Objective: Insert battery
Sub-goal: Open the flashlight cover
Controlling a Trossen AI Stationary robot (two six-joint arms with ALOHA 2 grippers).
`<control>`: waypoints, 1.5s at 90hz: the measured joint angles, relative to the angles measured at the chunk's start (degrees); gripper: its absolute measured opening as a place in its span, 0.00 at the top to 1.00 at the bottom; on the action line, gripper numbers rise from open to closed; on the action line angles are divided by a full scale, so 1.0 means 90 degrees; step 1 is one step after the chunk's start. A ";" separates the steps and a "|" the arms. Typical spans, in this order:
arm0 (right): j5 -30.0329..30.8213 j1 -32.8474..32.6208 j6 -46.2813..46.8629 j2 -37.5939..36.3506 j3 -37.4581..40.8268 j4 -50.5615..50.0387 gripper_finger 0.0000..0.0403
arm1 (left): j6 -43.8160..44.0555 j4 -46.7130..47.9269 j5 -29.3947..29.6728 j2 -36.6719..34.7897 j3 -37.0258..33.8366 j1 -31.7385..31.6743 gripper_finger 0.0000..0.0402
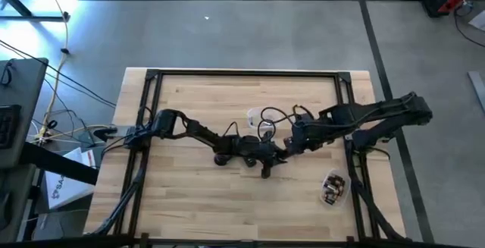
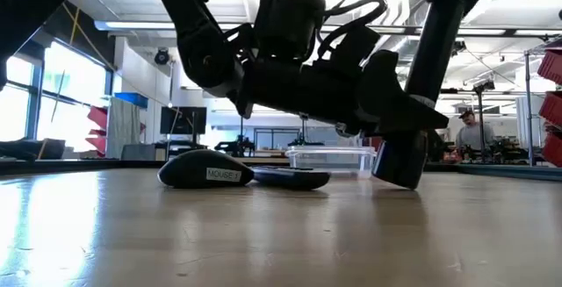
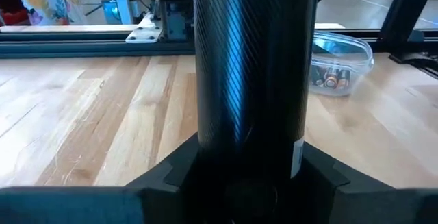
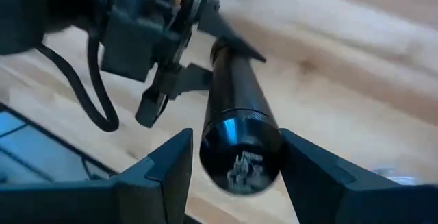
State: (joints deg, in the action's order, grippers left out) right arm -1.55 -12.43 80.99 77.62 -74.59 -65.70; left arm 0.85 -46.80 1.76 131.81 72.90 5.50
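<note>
From high up: seeing two dark arms meeting near the middle of the wooden table (image 1: 197, 202). Clenching the left end effector (image 1: 265, 162) around a black tube (image 1: 267, 168), and bringing the right end effector (image 1: 292, 143) in just beside it from the other side. Leaving the batteries (image 1: 332, 189) in a small clear tub (image 1: 333, 180) near the right front corner of the table, well apart from both arms. From down low at table height: hanging the black tube tilted, with its bottom end close to the table top. Seeing a dark mouse (image 2: 206, 175) with a small white label lying on the table, a flat dark thing (image 2: 290, 179) lying just beside it, and a clear box (image 2: 329, 156) sitting behind them. Also seeing a person (image 2: 471, 133) far back in the room. From the left wrist: gripping the black tube tight between two dark fingers (image 3: 168, 179), with the tube filling the middle of the picture. Seeing the clear tub of batteries on the table farther off behind the tube. From the right wrist: looking at the closed end of the black tube, with pale printing on it. Keeping that closed end in the right end effector's gap, but not being able to tell whether it is clenched or let go. Seeing the left end effector grasping the far end of the tube.
</note>
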 joint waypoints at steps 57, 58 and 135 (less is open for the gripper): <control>0.0224 0.0060 -0.0107 -0.0371 -0.0141 -0.0133 0.56 | -0.0295 -0.0365 0.0371 0.0068 -0.0019 0.0017 0.67; 0.0220 0.0067 -0.0107 -0.0357 -0.0141 -0.0133 0.56 | -0.0309 -0.0366 0.0374 0.0068 -0.0019 0.0018 0.67; -0.0059 0.0291 -0.1546 -0.0283 -0.0141 -0.0092 0.72 | -0.0195 -0.0338 0.0296 0.0068 -0.0019 0.0025 0.67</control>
State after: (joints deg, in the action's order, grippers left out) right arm -2.08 -9.80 67.07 75.07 -75.85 -66.52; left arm -0.91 -49.85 4.43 132.42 72.73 5.72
